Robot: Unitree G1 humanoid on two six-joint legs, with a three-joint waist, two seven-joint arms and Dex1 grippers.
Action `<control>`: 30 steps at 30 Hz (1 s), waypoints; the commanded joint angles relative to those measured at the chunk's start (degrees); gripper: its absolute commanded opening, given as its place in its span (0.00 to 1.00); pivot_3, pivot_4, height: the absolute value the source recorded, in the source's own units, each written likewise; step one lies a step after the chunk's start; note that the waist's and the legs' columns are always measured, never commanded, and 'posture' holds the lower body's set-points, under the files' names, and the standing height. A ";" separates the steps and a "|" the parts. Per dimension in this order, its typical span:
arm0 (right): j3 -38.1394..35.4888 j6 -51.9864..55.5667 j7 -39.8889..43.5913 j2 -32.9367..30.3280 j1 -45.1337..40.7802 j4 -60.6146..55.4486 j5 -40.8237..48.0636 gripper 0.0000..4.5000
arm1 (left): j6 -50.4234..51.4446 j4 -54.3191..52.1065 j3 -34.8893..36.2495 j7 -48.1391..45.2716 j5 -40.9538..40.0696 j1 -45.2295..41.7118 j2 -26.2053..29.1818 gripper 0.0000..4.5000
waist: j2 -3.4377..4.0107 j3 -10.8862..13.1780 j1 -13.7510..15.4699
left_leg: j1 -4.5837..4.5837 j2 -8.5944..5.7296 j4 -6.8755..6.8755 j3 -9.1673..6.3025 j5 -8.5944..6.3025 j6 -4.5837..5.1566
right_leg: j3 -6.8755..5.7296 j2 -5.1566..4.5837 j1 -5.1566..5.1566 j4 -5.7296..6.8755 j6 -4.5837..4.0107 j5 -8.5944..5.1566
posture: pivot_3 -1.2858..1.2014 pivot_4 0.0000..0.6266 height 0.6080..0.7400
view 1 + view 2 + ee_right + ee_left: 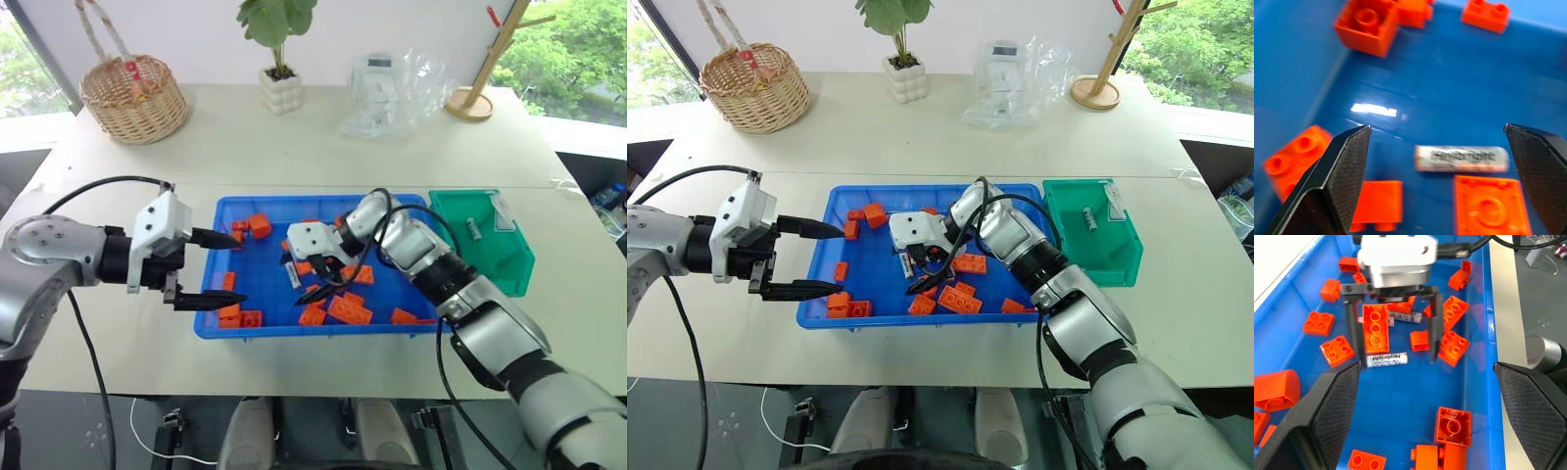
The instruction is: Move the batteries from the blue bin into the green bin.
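Right gripper point(312, 277) down inside the blue bin point(226, 208), fingers spread wide and holding nothing, tips hanging just over a battery point(1387, 359) on the bin floor. In the left wrist view, seen head-on: white housing above, two thin black fingers point(1354, 335) reaching down on either side of an orange two-by-four brick point(1375, 326), the battery lying crosswise just below the fingertips (label printed along its side). A second battery point(1409, 317) partly hidden behind that brick and the gripper housing, only its end portion showing. In the right wrist view, the first battery point(1462, 158) lying flat between the two wide-set pads, touching neither, with an orange block point(1490, 205) just beside it and another small brick point(1377, 205) near the other pad.

Left gripper point(208, 268) at the left rim of the blue bin, also wide open and empty, one finger over the rim's far part, the other over its near-left corner.

Orange bricks point(350, 310) scattered across the blue floor, thickest along the near wall and in the near-left corner.

Green bin point(513, 257) touching the blue bin's right side; from the head views, one battery point(1089, 219) lying on its floor, plus a pale tag on its far-right wall. Beyond on the table, a wicker basket point(133, 98) far left, a potted plant point(279, 86), a crumpled clear plastic bag point(402, 90), and a wooden stand point(477, 98) far right.
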 commanded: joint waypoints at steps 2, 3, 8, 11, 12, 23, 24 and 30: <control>-1.46 -2.25 -0.60 2.84 -2.93 5.65 -1.05 0.99 | -0.59 -0.50 1.62 0.42 -0.82 -1.68 -0.04 1.00 | 0.01 0.00 -0.03 | 0.00 0.00 0.00 0.00 0.00 0.00 | 0.00 0.00 0.00 0.00 0.00 0.00 | 0.52 0.24 0.97; -1.69 -2.52 -0.61 3.20 -3.44 6.87 -1.31 0.99 | -0.75 -0.41 1.61 0.43 -0.70 -1.70 -0.04 1.00 | 0.01 0.01 -0.03 | 0.00 0.00 -0.01 0.00 0.00 0.00 | 0.00 0.00 -0.01 0.00 0.00 0.00 | 0.52 0.24 0.97; -1.01 -5.05 0.19 3.30 -4.22 11.81 -3.25 0.99 | -1.11 -0.50 1.65 0.47 -0.57 -1.39 -0.07 1.00 | 0.01 0.01 0.05 | 0.00 0.00 -0.01 -0.01 0.00 -0.01 | 0.00 -0.01 0.01 0.00 0.00 0.00 | 0.52 0.24 0.97; -1.24 -5.93 1.06 3.32 -4.23 13.22 -3.47 0.94 | -1.41 -0.69 1.54 0.59 -0.46 -1.24 -0.26 1.00 | 0.01 0.00 0.00 | 0.01 0.00 -0.01 -0.01 0.00 -0.01 | 0.00 -0.01 0.02 0.00 0.00 0.00 | 0.52 0.24 0.97; -1.58 -5.77 1.50 3.37 -4.18 13.10 -3.20 0.88 | -1.51 -0.72 1.50 0.61 -0.42 -1.18 -0.32 1.00 | 0.01 0.00 0.00 | 0.02 0.00 -0.01 -0.01 0.00 -0.01 | 0.00 -0.01 0.03 0.00 0.00 0.00 | 0.52 0.24 0.97; -17.80 19.20 0.67 -2.01 -1.64 -14.94 11.75 0.50 | -3.69 2.11 -2.33 -0.60 1.30 -4.32 -2.42 1.00 | 0.02 0.01 0.43 | -0.01 0.01 -0.01 -0.03 0.00 -0.01 | 0.00 -0.03 0.02 0.02 0.00 0.01 | 0.52 0.24 0.97; -19.97 21.89 -0.48 -3.87 -1.07 -17.79 12.89 0.50 | -3.85 2.28 -2.78 -0.75 1.49 -4.65 -2.70 1.00 | 0.02 0.01 0.59 | 0.00 -0.01 -0.01 -0.04 0.00 -0.01 | -0.01 -0.05 0.04 0.00 0.00 0.01 | 0.52 0.24 0.97; -32.93 32.62 -4.43 -22.85 9.57 -30.28 16.66 0.50 | -4.92 4.70 -5.36 -1.96 2.60 -7.42 -4.58 1.00 | -0.01 -0.01 1.67 | -0.02 -0.06 -0.01 -0.03 -0.01 0.01 | -0.01 -0.12 0.12 -0.18 -0.03 -0.01 | 0.52 0.24 0.97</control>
